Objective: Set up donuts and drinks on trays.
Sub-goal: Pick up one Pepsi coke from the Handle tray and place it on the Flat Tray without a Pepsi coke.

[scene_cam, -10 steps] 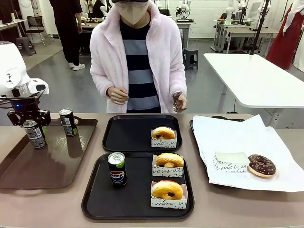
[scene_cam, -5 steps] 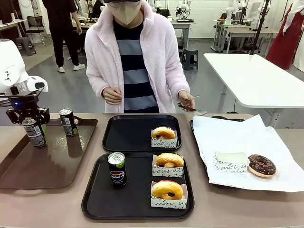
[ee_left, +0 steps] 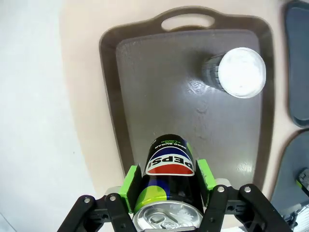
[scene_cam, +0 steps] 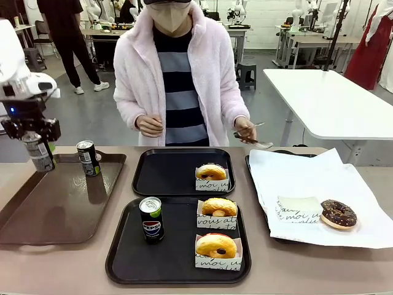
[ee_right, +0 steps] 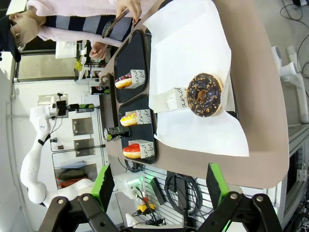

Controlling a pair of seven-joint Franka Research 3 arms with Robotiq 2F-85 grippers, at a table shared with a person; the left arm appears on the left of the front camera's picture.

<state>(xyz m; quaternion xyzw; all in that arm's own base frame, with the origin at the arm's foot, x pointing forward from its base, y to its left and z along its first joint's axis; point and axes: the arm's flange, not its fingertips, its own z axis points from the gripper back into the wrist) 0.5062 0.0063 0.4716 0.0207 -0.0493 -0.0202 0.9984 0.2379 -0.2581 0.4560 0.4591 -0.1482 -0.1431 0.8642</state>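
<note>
1. Front view: the left gripper (scene_cam: 38, 142) is seen clenched on a Pepsi can (scene_cam: 40, 157), which is held upright in the air over the left edge of the brown tray (scene_cam: 61, 212).
2. Left wrist view: the left gripper's (ee_left: 168, 181) green pads (ee_left: 131, 187) are pressed against both sides of the Pepsi can (ee_left: 170, 164) (logo turned toward the camera), with the brown tray (ee_left: 159, 96) below.
3. A silver-topped can (scene_cam: 88, 158) (ee_left: 236, 72) is stood upright on the far part of the brown tray.
4. On the near black tray (scene_cam: 123, 258), a second Pepsi can (scene_cam: 151, 219) is placed at the left. A middle glazed donut (scene_cam: 219, 207) and a nearest glazed donut (scene_cam: 215, 246) are set in printed paper holders at the right.
5. On the far black tray (scene_cam: 166, 175), a far glazed donut (scene_cam: 210, 172) is set in its holder at the right.
6. A chocolate donut (scene_cam: 338, 213) is laid on white paper (scene_cam: 307, 178), just beside a flat paper holder (scene_cam: 299, 208).
7. Right wrist view: the right gripper (ee_right: 160, 186) is seen released, with its jaws wide apart and nothing between them.
8. Tongs (scene_cam: 253, 138) are held in the person's hand (scene_cam: 245, 130) beyond the far black tray.
</note>
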